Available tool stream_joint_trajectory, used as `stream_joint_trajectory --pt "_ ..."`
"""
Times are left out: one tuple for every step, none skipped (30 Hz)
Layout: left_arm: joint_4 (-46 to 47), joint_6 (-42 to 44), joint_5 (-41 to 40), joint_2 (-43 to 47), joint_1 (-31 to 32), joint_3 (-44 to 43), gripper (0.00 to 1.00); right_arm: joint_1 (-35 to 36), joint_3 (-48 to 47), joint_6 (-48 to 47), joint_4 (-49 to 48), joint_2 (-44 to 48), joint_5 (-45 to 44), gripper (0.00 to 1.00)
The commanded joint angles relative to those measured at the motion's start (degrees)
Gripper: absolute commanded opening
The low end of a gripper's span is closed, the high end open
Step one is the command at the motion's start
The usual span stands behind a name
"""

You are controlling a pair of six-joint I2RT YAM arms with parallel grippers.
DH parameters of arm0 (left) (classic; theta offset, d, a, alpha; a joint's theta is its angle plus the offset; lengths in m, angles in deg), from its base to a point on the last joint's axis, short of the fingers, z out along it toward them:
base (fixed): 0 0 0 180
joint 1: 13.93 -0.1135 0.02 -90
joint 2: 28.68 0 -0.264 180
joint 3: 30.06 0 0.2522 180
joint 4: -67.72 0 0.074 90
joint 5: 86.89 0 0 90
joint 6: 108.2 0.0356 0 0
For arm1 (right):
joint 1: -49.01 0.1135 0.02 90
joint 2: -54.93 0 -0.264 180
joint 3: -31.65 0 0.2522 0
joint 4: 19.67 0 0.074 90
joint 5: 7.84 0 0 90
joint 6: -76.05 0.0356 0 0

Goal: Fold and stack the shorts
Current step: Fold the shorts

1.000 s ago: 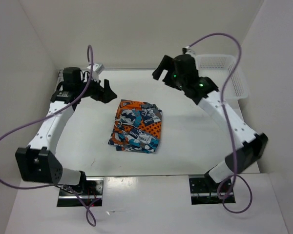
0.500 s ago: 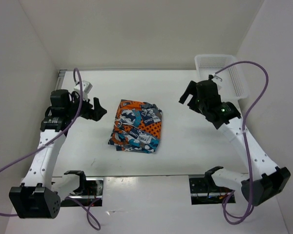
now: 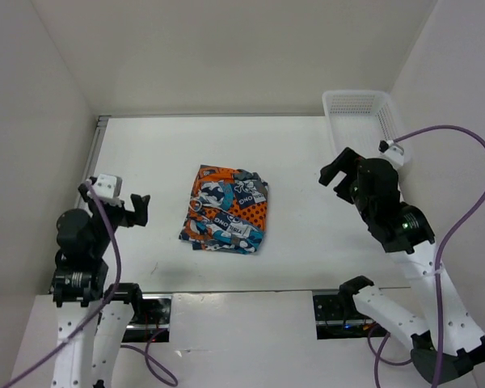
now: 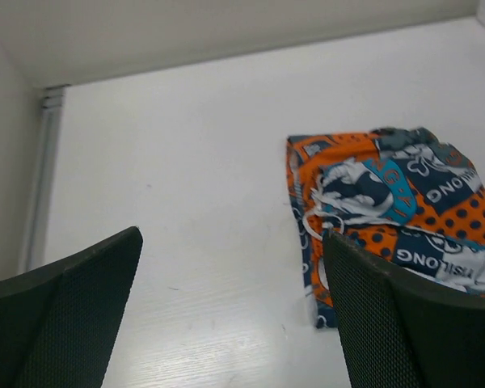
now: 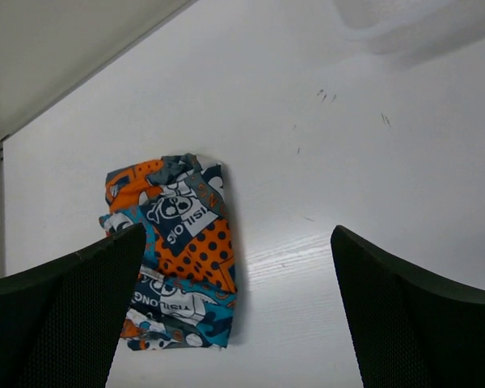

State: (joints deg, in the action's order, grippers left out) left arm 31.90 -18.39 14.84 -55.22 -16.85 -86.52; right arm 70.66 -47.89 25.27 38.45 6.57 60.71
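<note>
1. Shorts [image 3: 225, 210]: folded into a compact, roughly rectangular bundle, lying flat on the white table [image 3: 307, 234]. Print is orange, teal, white and blk.
2. Left wrist cam: shorts [image 4: 388, 210] show a white drawstring [image 4: 327, 206] looped on the top layer, next to a round badge motif. Orange edge faces the back wall.
3. Left gripper [image 3: 133, 212]: on the shorts' left side, near but not touching, up off the table. Tips point toward the bundle.
4. Left jaws: wide apart in wrist cam [image 4: 233, 238], gripping nothing, bare table betw. them. One finger [image 4: 404, 323] overlaps the bundle's near corner in that view.
5. Right gripper [image 3: 337, 166]: on the shorts' right side, well apart, slightly farther back than the bundle.
6. Right jaws: wide apart too [image 5: 238, 233], holding nothing. Shorts [image 5: 174, 250] sit low-left in that cam, partly behind the left-hand finger.
7. White mesh basket [image 3: 388, 129]: far right of the shorts, back corner, beyond the right gripper. Blurred at the top of the right wrist cam [image 5: 412, 24].
8. Purple cable [image 3: 461, 137]: arcs over the right arm, well right of the shorts.
</note>
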Motion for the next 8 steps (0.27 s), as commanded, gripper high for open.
stream_joint_trajectory --pt "-0.9 0.2 -9.3 6.3 -0.4 2.8 0.99 -1.1 2.8 -1.0 0.4 4.6 -1.0 1.00" --pt "-0.9 0.2 -11.0 10.0 -0.4 3.7 0.99 -1.6 4.1 -1.0 -0.1 5.4 -1.0 1.00" --pt "-1.7 0.2 -11.8 11.7 -0.4 4.9 0.99 -1.6 4.6 -1.0 -0.1 6.1 -1.0 1.00" --pt "-2.3 0.2 -12.8 13.3 -0.4 5.5 0.99 -1.6 4.6 -1.0 -0.1 6.6 -1.0 1.00" --pt "-2.3 0.2 -13.4 16.7 -0.4 6.1 0.99 -1.6 5.1 -1.0 -0.1 7.2 -1.0 1.00" --pt "-2.3 0.2 -14.2 18.3 -0.4 6.7 0.99 -1.6 5.1 -1.0 -0.1 7.2 -1.6 1.00" --pt "-2.3 0.2 -14.7 19.7 -0.4 7.4 0.99 -2.1 5.1 -1.0 -0.1 7.2 -1.6 1.00" --pt "-2.3 0.2 -14.7 22.1 -0.4 8.8 0.99 -2.1 5.8 -1.5 -1.1 7.2 -1.6 1.00"
